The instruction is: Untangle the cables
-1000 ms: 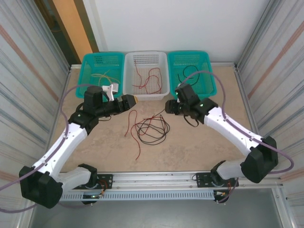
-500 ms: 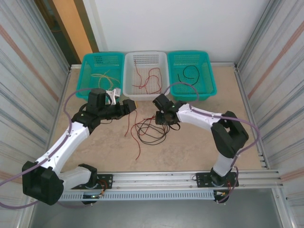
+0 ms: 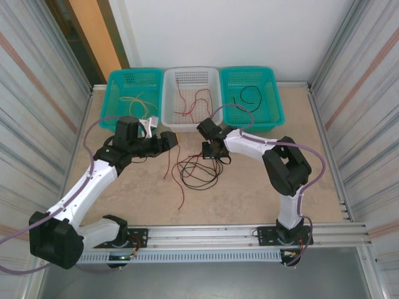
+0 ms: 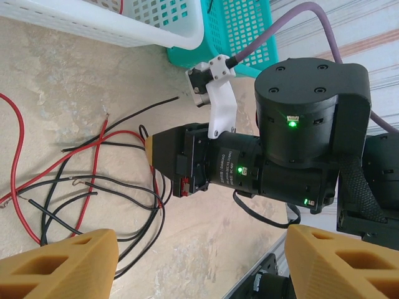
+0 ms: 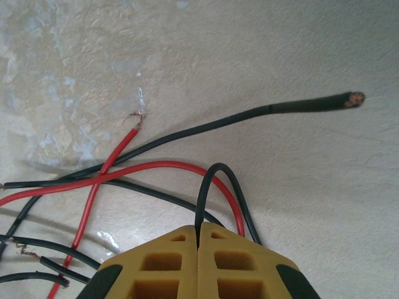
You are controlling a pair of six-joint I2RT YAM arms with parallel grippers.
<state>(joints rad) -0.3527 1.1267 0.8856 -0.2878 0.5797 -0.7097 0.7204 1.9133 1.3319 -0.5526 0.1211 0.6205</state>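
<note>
A tangle of red and black cables (image 3: 197,170) lies on the table in the middle. My right gripper (image 3: 209,153) sits at its upper right edge. In the right wrist view that gripper (image 5: 198,240) is shut on a loop of black cable (image 5: 215,169), with a red cable (image 5: 156,166) arching just behind the loop. My left gripper (image 3: 171,139) hovers to the upper left of the tangle. Its yellow fingers (image 4: 59,261) stand wide apart and the gripper (image 4: 199,268) holds nothing. The cables (image 4: 93,180) and the right gripper's body (image 4: 206,165) lie ahead of it.
Three baskets stand along the back: a teal one (image 3: 118,84) with yellowish cables (image 3: 134,99), a white one (image 3: 169,93) with red cables (image 3: 196,103), a teal one (image 3: 271,93) with a black cable (image 3: 249,96). Corrugated walls close both sides. A rail runs along the near edge.
My right arm swung in from the right to the tangle's edge and its gripper shut on a black cable. The left gripper sank slightly and narrowed a little.
</note>
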